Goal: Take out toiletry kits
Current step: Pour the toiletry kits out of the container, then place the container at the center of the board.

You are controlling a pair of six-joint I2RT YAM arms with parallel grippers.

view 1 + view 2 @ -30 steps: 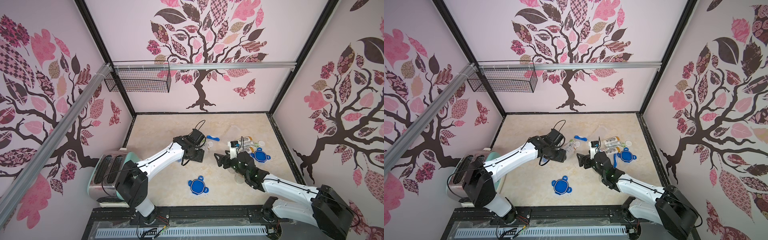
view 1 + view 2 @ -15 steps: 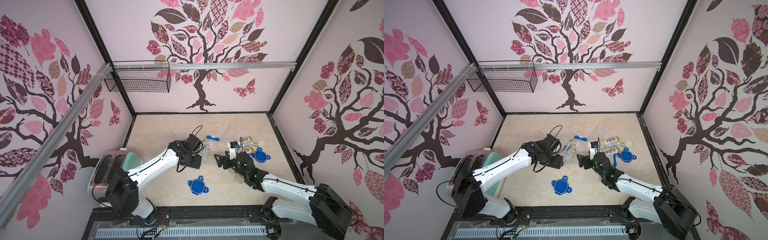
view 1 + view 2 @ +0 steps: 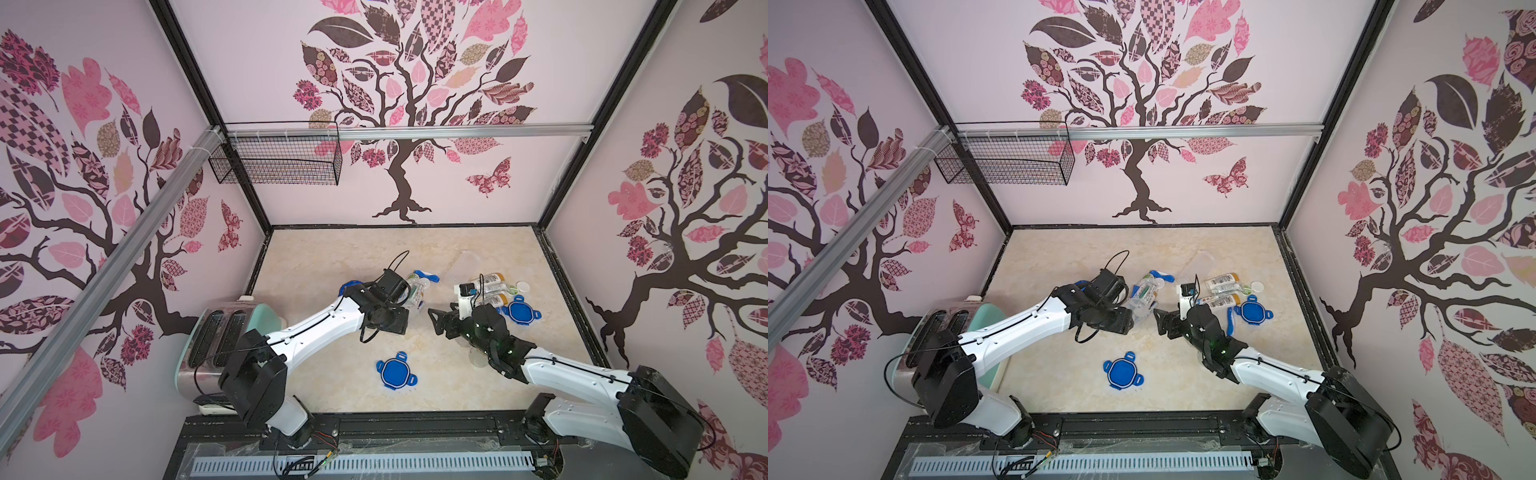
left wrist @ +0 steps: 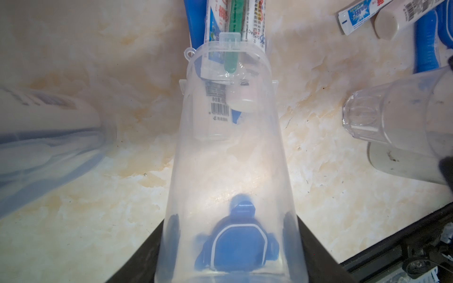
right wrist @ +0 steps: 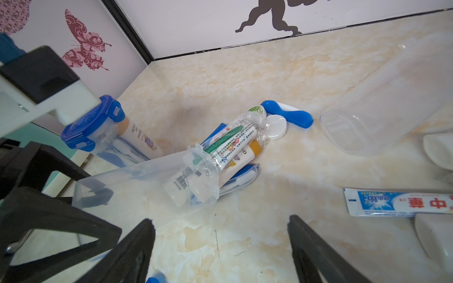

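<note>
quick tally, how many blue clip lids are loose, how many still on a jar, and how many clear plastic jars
loose blue lids: 2
blue lid clipped on a jar: 1
clear jars: 3: closed jar, tilted jar, empty jar
total: 6

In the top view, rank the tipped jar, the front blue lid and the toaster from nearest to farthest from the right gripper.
1. tipped jar, just left of the right gripper, mid-table.
2. front blue lid, nearer the robot's base.
3. toaster, at the far left edge.
</note>
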